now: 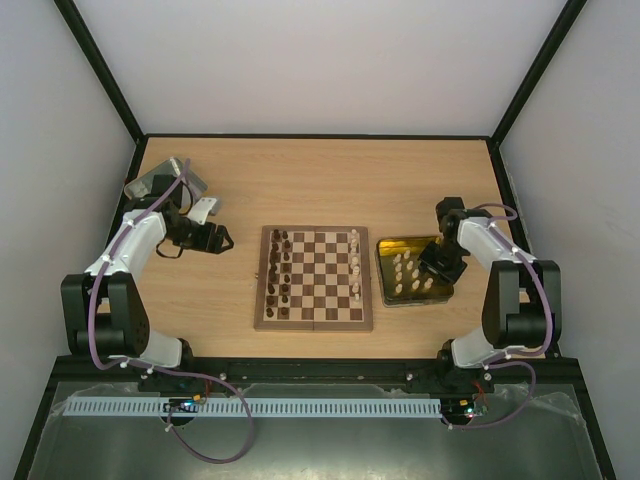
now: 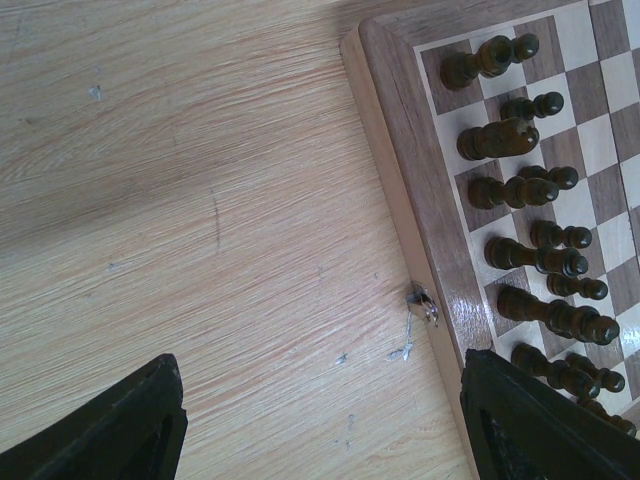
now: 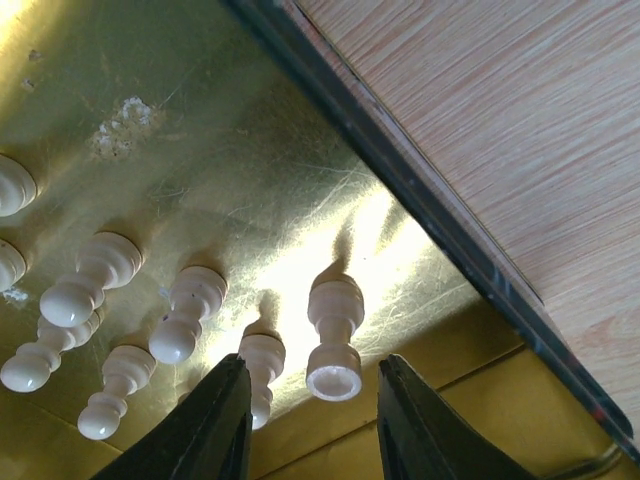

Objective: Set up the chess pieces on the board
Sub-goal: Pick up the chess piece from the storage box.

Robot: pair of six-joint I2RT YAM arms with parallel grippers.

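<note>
Now, R end effector (image 3: 313,372) loose astride cream piece (image 3: 335,310); L end effector (image 2: 320,370) agape nr board (image 2: 398,150).

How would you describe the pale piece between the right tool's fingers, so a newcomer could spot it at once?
Find the yellow tray right of the chessboard, where pale chessmen stand. The right tool hangs open over it, and the rook shows between its fingers, nearest the tray's dark wall. Unlike its round-headed neighbours, its top is a flat ring.
</note>
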